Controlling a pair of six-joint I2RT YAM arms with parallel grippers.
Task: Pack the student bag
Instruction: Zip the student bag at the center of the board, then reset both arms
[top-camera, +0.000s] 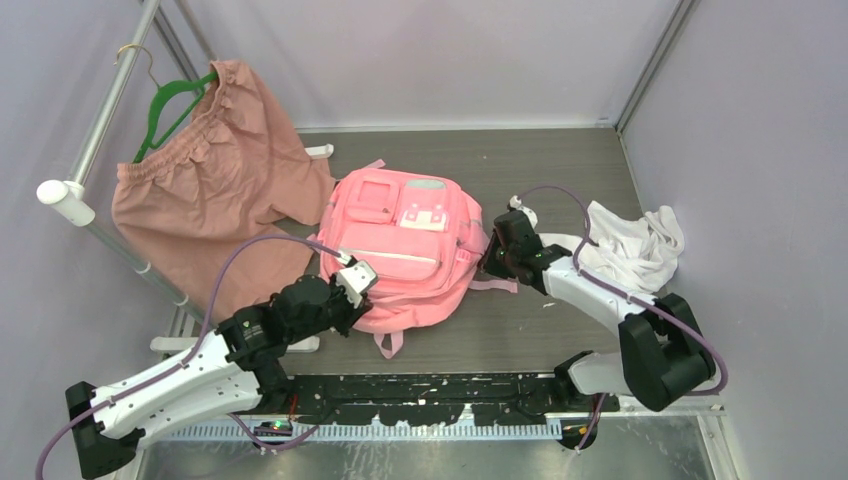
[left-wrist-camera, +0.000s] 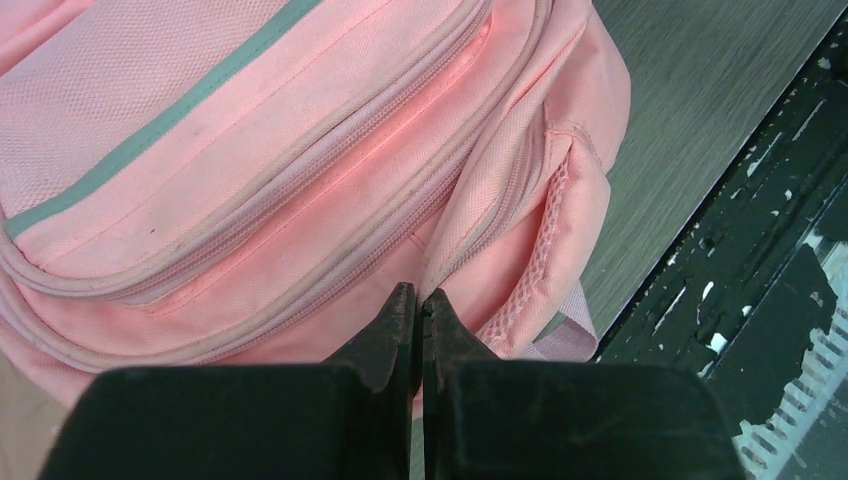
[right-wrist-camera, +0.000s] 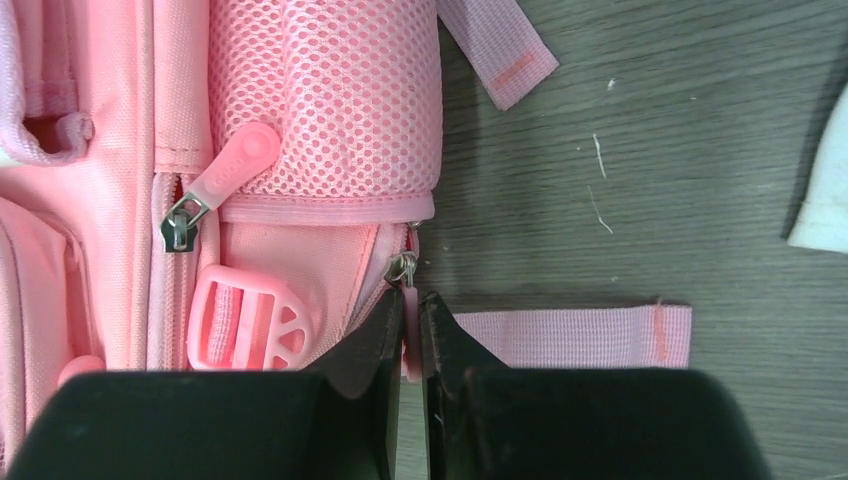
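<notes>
At the near edge a scuffed black mounting strip (top-camera: 430, 390) runs along the grey wood-grain table (top-camera: 560, 170), with both arm bases on it. The left gripper (left-wrist-camera: 420, 305) reaches to the near left corner of the student bag (top-camera: 400, 250), a large bright pink fabric backpack lying front-up in the middle of the table. Its jaws are pressed together, the tips against a seam beside the bag's mesh-edged side panel. Whether any fabric is caught between them cannot be made out, as the black fingers cover that spot. The right gripper (right-wrist-camera: 412, 310) sits at the bag's right side, jaws clamped on a slim pink zipper pull (right-wrist-camera: 408, 330) hanging from a small metal slider. Most of the pull is hidden between the fingers. Just left of it lie a pink plastic buckle (right-wrist-camera: 245, 330) and, beyond that, a pink mesh side pocket (right-wrist-camera: 330, 100). A flat pink webbing strap (right-wrist-camera: 570, 335) runs out to the right, partly behind the finger. From above, both grippers' tips are hidden by their own wrists. A crumpled white cloth (top-camera: 635, 245) lies on the table right of the bag, partly behind the right arm and apart from the bag. At the far left a dusty-pink garment with a gathered waistband (top-camera: 215, 190) hangs from a green hanger (top-camera: 175, 105) on a slanted metal rail (top-camera: 105, 130). Its lower edge reaches the bag's left side, and the left arm's cable crosses in front of it.
</notes>
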